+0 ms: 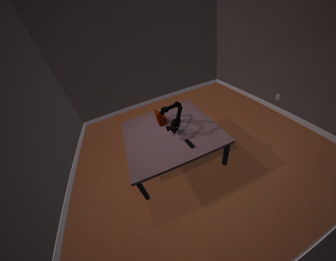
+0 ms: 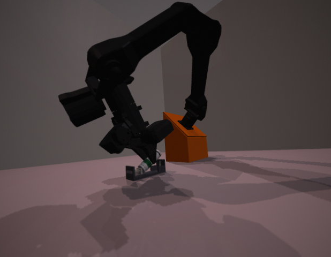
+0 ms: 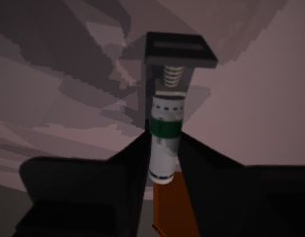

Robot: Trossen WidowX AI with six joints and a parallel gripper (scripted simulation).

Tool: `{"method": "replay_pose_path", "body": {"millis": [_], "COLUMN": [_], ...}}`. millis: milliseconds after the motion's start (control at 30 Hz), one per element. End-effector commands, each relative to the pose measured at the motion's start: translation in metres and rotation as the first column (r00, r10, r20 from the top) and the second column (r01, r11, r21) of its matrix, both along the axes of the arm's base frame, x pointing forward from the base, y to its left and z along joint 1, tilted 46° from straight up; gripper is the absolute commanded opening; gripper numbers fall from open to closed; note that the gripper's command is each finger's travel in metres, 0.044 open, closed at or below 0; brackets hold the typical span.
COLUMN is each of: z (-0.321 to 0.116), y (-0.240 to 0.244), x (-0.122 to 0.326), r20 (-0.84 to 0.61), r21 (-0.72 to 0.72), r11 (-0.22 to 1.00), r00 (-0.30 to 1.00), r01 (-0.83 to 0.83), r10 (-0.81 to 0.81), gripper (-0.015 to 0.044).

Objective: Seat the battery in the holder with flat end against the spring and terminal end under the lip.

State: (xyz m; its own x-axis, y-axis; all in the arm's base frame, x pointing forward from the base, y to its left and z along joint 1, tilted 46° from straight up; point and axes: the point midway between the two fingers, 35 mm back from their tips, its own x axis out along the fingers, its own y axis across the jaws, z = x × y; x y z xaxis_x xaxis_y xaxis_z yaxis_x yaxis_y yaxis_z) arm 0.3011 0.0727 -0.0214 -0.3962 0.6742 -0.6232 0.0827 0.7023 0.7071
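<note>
My gripper (image 2: 150,159) (image 3: 163,135) is shut on the battery (image 2: 145,164) (image 3: 166,113), a white cylinder with a green band. The battery is tilted. Its lower end is down inside the black holder (image 2: 129,173) (image 3: 179,49), close to the spring (image 3: 173,76) at the holder's left end in the exterior view. Its upper end is still raised between my fingers, above the holder's other end wall (image 2: 160,165). In the top view the gripper (image 1: 172,129) is small and dark, and the battery cannot be made out.
The arm stands on an orange block (image 2: 185,143) (image 1: 160,118) (image 3: 174,209) just behind the holder. A flat black bar (image 1: 189,143) lies on the table (image 1: 151,157) nearer the front right edge.
</note>
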Motion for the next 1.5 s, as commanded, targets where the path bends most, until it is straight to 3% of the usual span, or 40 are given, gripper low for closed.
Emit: {"method": "replay_pose_path", "body": {"millis": [0, 1467], "z": [-0.001, -0.004], "y": [0.0, 0.0], "x": [0.001, 0.021], "r20": [-0.001, 0.015], "r21": [-0.001, -0.012], "r11": [1.0, 1.0], "r00": [1.0, 1.0], "r01": [-0.009, 0.007], "r10": [0.009, -0.007], "gripper": [0.0073, 0.0073]}}
